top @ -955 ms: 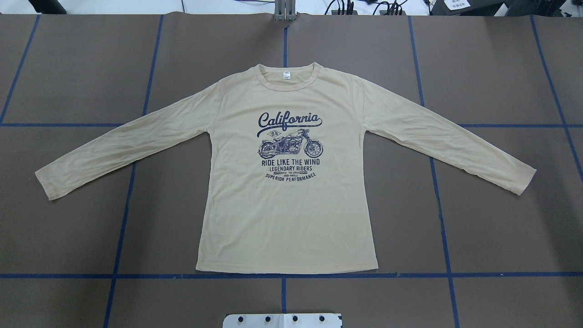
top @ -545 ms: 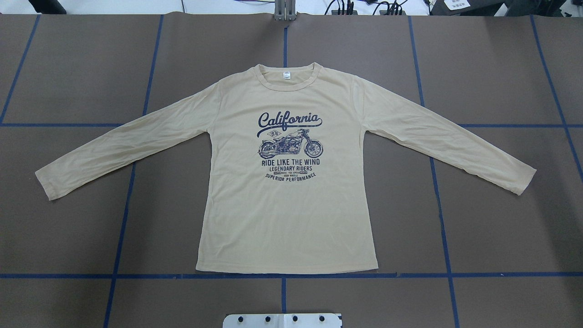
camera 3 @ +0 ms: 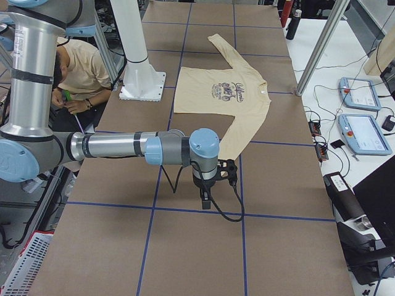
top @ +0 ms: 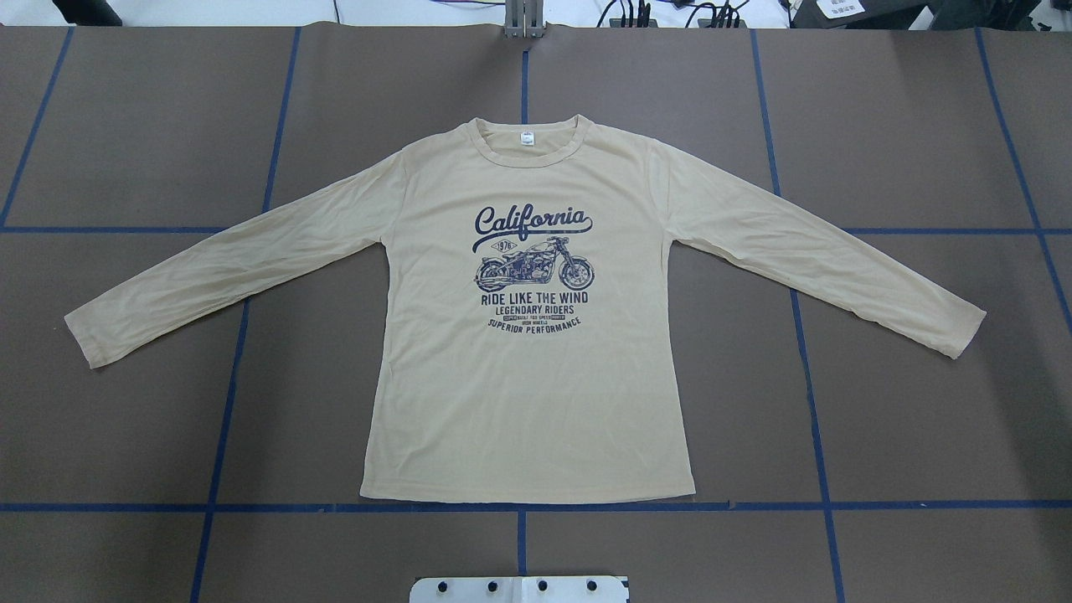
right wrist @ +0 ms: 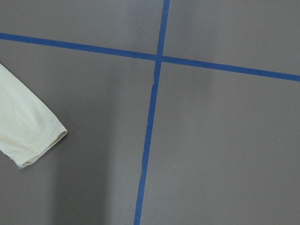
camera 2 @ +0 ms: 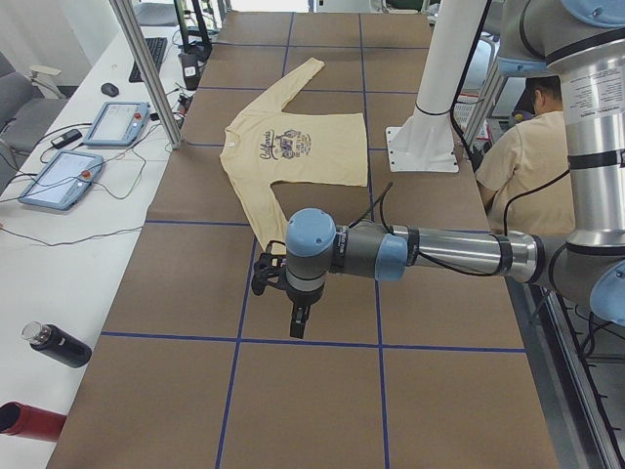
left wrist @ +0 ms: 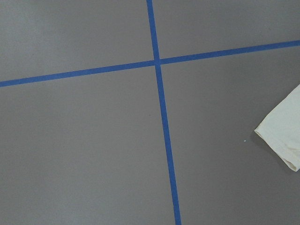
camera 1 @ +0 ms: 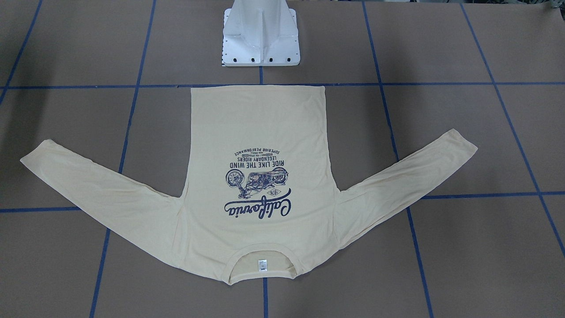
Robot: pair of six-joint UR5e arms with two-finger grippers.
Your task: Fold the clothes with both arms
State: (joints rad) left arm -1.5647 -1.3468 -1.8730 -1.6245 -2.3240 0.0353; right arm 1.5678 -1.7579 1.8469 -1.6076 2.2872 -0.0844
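Note:
The pale cream-yellow shirt [top: 528,394] lies flat and print side up on the brown table, both sleeves spread out, hem toward the robot; it also shows in the front view [camera 1: 258,128]. No gripper shows in the overhead or front views. In the exterior left view my left gripper [camera 2: 296,327] points down above the table, just past the left sleeve's cuff [left wrist: 281,136]. In the exterior right view my right gripper [camera 3: 205,202] points down just past the right sleeve's cuff [right wrist: 28,126]. I cannot tell whether either is open or shut.
The white pedestal base [camera 1: 260,39] stands just behind the hem. Blue tape lines [top: 519,506] grid the table. A seated person [camera 2: 518,166] is behind the robot. Touch pendants [camera 2: 59,176] and a black bottle [camera 2: 59,344] lie on the white side bench.

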